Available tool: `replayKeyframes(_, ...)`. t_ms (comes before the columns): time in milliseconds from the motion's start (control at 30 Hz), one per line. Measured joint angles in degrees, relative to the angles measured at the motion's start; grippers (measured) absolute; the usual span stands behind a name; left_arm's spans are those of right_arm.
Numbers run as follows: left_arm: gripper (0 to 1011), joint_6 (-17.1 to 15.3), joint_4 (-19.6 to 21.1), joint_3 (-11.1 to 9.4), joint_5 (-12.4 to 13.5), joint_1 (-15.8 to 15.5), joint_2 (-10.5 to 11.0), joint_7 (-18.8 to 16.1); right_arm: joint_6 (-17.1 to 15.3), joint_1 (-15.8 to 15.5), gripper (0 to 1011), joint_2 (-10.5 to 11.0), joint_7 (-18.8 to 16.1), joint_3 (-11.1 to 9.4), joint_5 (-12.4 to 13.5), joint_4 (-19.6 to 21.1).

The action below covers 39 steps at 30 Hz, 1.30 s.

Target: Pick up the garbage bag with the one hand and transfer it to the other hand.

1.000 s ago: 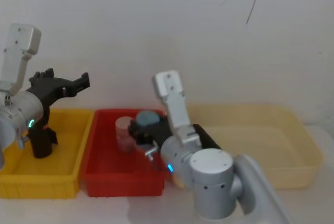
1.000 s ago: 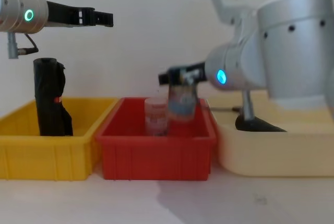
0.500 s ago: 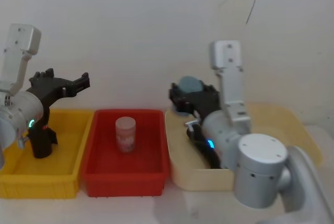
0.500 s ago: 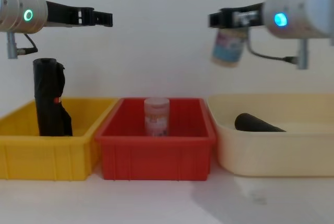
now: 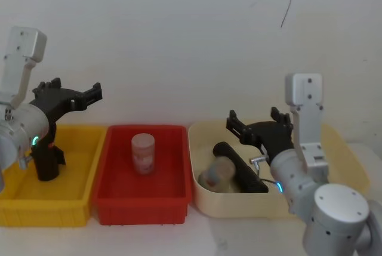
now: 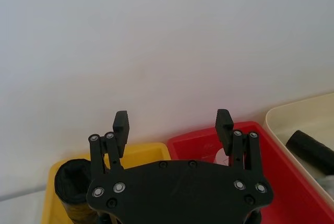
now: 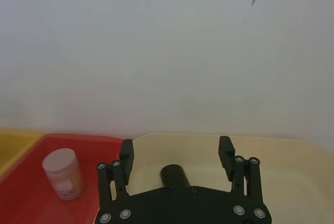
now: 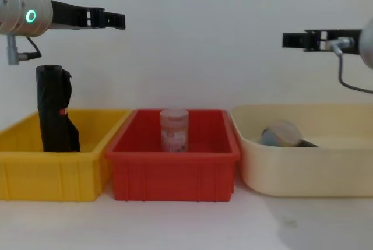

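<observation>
With both the one hand (image 5: 70, 95) and the other hand (image 5: 258, 126) held open and empty, the upright garbage bag (image 8: 53, 109) in the yellow bin (image 8: 58, 174) could be toppled if approached off-centre.

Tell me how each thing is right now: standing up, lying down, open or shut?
Black cylindrical garbage bag roll: standing upright in the yellow plastic bin.
Pink-lidded clear jar: upright in the red plastic bin.
Blue-lidded jar: tipped on its side in the cream plastic tub.
Second black roll: lying down in that tub.
Left gripper: open, empty, above the yellow bin.
Right gripper: open, empty, above the tub.
</observation>
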<state>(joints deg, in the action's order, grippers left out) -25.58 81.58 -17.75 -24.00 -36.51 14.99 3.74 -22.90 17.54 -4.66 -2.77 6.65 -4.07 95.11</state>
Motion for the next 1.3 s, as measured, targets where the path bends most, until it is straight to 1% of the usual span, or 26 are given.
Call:
replayKeyframes(67, 1001, 0.0, 0.0, 0.0, 0.0, 0.0, -0.01, 0.0, 1.69, -0.77, 1001, 0.59, -0.3, -0.3, -0.03, 0.01)
replayKeyframes(100, 1001, 0.01, -0.02, 0.0, 0.01, 0.0, 0.0, 0.02, 2.63, -1.31, 1000, 0.93, -0.52, -0.35, -0.04, 0.08)
replayKeyframes(233, 1001, 0.43, -0.23, -0.1, 0.12, 0.0, 0.08, 0.43, 4.71, -2.56, 1000, 1.66, -1.09, -0.34, -0.05, 0.57)
replayKeyframes(267, 1001, 0.79, -0.43, -0.2, 0.17, -0.03, 0.2, 0.85, 5.57, -3.48, 1000, 2.09, -1.49, -0.2, -0.05, 1.02)
replayKeyframes(333, 1001, 1.5, -0.89, -0.44, 0.25, -0.1, 0.43, 1.85, 6.64, -4.23, 1000, 2.42, -1.94, 0.03, -0.04, 1.44)
replayKeyframes(400, 1001, 1.97, -1.27, -0.65, 0.3, -0.15, 0.66, 2.6, 7.89, -5.71, 1000, 2.98, -2.58, 0.54, 0.0, 2.38)
replayKeyframes(467, 1001, 2.8, -1.82, -0.95, 0.34, -0.26, 0.99, 4.05, 8.83, -6.73, 1000, 3.31, -3.05, 0.91, 0.03, 3.09)
replayKeyframes(567, 1001, 3.86, -2.69, -1.44, 0.39, -0.46, 1.51, 6.0, 10.71, -9.64, 1000, 4.3, -4.19, 2.24, 0.1, 5.1)
replayKeyframes(600, 1001, 4.25, -2.92, -1.57, 0.4, -0.51, 1.64, 6.53, 11.06, -10.01, 1000, 4.42, -4.4, 2.43, 0.1, 5.37)
replayKeyframes(667, 1001, 5.11, -3.75, -2.0, 0.45, -0.7, 2.08, 8.42, 12.1, -11.81, 1000, 4.97, -4.95, 3.42, 0.09, 6.58)
replayKeyframes(700, 1001, 5.41, -4.01, -2.14, 0.46, -0.74, 2.2, 8.94, 12.1, -11.81, 1000, 4.97, -4.95, 3.42, 0.09, 6.58)
replayKeyframes(733, 1001, 5.81, -4.26, -2.26, 0.5, -0.8, 2.33, 9.65, 12.64, -12.95, 1000, 5.29, -5.27, 4.07, 0.04, 7.26)
replayKeyframes(867, 1001, 7.36, -5.56, -3.02, 0.69, -1.07, 2.97, 12.44, 14.06, -15.36, 1000, 6.05, -5.98, 5.47, -0.17, 8.95)
replayKeyframes(967, 1001, 8.13, -6.19, -3.38, 0.79, -1.2, 3.25, 13.75, 14.53, -16.25, 1000, 6.35, -6.25, 5.99, -0.28, 9.55)
replayKeyframes(1067, 1001, 8.74, -6.69, -3.64, 0.87, -1.29, 3.49, 14.86, 15.27, -17.47, 1000, 6.71, -6.57, 6.71, -0.43, 10.33)
replayKeyframes(1300, 1001, 9.66, -7.46, -4.04, 0.97, -1.45, 3.88, 16.5, 16.1, -18.89, 1000, 7.15, -6.98, 7.49, -0.61, 11.29)
